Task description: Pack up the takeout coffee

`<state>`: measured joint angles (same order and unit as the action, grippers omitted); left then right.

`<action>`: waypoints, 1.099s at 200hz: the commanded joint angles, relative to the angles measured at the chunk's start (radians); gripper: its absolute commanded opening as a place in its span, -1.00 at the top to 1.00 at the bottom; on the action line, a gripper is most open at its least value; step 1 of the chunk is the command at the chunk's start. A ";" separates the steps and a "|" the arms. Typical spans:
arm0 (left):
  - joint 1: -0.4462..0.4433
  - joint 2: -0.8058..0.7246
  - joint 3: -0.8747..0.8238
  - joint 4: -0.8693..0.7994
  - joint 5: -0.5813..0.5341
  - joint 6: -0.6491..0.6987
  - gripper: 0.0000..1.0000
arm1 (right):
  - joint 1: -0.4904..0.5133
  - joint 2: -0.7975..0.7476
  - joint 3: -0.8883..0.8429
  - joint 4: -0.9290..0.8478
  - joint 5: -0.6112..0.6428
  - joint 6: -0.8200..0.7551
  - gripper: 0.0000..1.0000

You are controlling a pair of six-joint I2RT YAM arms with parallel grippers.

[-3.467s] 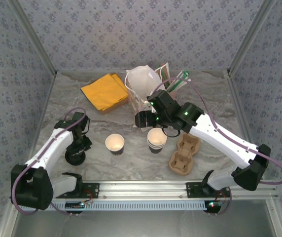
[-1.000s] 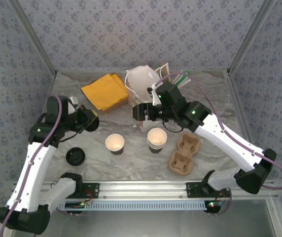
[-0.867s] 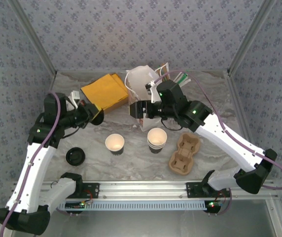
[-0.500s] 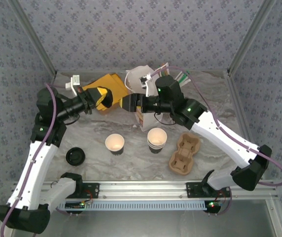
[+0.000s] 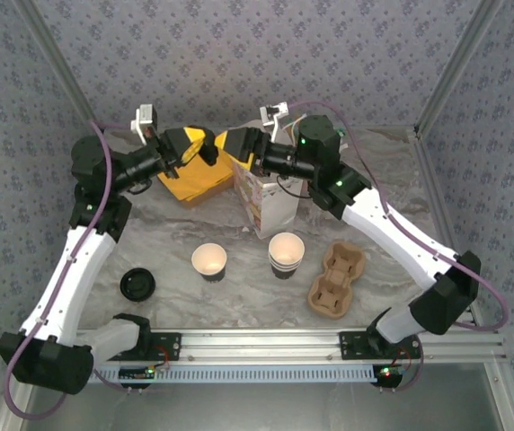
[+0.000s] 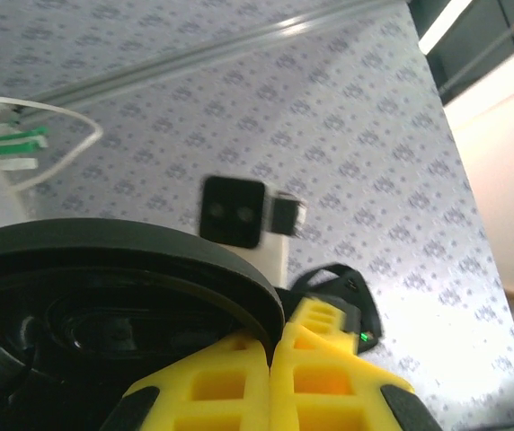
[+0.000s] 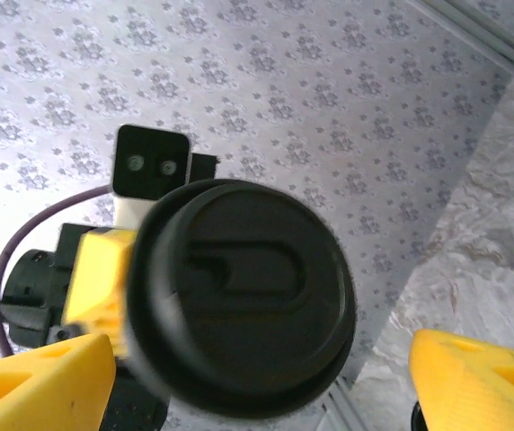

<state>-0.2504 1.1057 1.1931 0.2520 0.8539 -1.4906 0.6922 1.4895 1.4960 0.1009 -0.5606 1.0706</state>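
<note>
While both arms are raised over the far part of the table (image 5: 149,251), the top view shows the left gripper (image 5: 199,150) and right gripper (image 5: 233,145) almost tip to tip. The takeout coffee (image 5: 286,254) stands upright on the table, well apart from both, below the right gripper and nearer the arm bases. A second paper cup (image 5: 209,260) stands to its left and the cardboard carrier (image 5: 336,280) lies just to its right.

From the left wrist, the yellow fingers (image 6: 239,386) are pressed together on the rim of a black lid (image 6: 122,269), which stands up just ahead of them.

From the right wrist, that lid faces the camera between the right fingers (image 7: 41,386), which are spread wide, with open space on the lid's right side
</note>
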 commanded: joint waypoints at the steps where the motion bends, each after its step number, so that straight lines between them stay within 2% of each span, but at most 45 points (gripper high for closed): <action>1: -0.038 0.021 0.089 0.091 0.033 0.003 0.96 | -0.016 0.021 0.060 0.128 -0.064 0.097 -0.80; 45: -0.066 0.063 0.133 0.127 0.028 -0.007 0.96 | -0.051 0.042 0.063 0.238 -0.091 0.196 -0.86; 63: -0.070 0.070 0.134 0.147 0.024 -0.017 0.96 | -0.067 0.047 0.049 0.308 -0.106 0.256 -0.97; 133: -0.083 0.107 0.159 0.246 0.016 -0.062 0.98 | -0.079 0.070 0.018 0.425 -0.128 0.371 -0.97; 220: -0.111 0.123 0.186 0.222 0.011 -0.028 0.98 | -0.088 0.069 -0.010 0.499 -0.140 0.430 -0.94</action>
<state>-0.3504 1.2304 1.3483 0.4210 0.8646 -1.5379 0.6098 1.5627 1.4918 0.5388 -0.6720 1.4784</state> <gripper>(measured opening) 0.048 0.973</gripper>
